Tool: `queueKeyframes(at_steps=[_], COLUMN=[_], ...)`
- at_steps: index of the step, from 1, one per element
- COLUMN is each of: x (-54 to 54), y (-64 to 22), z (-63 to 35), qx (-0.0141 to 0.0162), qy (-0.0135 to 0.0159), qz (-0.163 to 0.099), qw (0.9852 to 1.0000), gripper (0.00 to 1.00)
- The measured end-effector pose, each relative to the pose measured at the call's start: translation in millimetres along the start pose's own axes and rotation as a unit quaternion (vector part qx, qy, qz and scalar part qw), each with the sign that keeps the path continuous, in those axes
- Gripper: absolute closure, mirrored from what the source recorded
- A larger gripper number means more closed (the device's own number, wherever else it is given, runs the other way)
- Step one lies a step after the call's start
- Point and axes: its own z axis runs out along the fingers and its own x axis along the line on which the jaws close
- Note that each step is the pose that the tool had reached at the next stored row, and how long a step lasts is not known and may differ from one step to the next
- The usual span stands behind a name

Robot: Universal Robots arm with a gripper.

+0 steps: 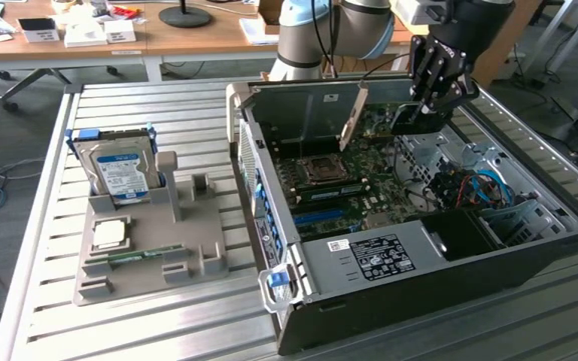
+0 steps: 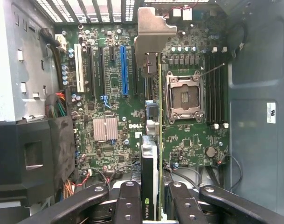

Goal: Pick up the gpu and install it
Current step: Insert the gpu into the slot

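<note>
Subject item: the gpu (image 1: 354, 113) is inside the open computer case (image 1: 420, 286), held on edge over the motherboard (image 1: 360, 180). In the wrist view the gpu (image 2: 150, 163) is seen edge-on. Its black cooler face carries a green logo at the gripped end, and its silver bracket points at the case's vented rear wall. From that angle the card lines up between the blue slot (image 2: 124, 70) and the empty processor socket (image 2: 183, 95). Whether its lower edge touches a slot cannot be determined.

Gripper (image 1: 415, 116): closed on the gpu at the end away from the bracket. In the wrist view the gripper (image 2: 151, 207) has black fingers (image 2: 128, 200) pressed to either face of the card, the jaws only as far apart as the card is thick.

Case interior: a finned silver heatsink (image 2: 105, 128) sits on the board on the far side of the blue slot from the card. The labelled power supply (image 1: 375, 256) fills the case's near corner. Blue and orange cables lie by the drive bays at the side toward the exterior view's right.

Table (image 1: 98, 105): slatted metal, with the case on the half toward the exterior view's right. A grey parts holder (image 1: 193, 256) stands near the edge at the exterior view's left, close beside the case. In it a hard drive (image 1: 118, 169) with a blue-white label stands upright at the far end, a square processor (image 1: 108, 233) lies flat near the middle, and a green memory stick (image 1: 144, 256) lies just beside the processor toward the near end.
</note>
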Motion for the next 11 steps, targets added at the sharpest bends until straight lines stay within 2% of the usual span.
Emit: queueKeyframes(at_steps=[11], x=[0.2], y=[0.0], z=[2.0], qx=[-0.0002], qy=[0.0000], qz=[-0.002], qw=[1.0000], gripper=[0.73])
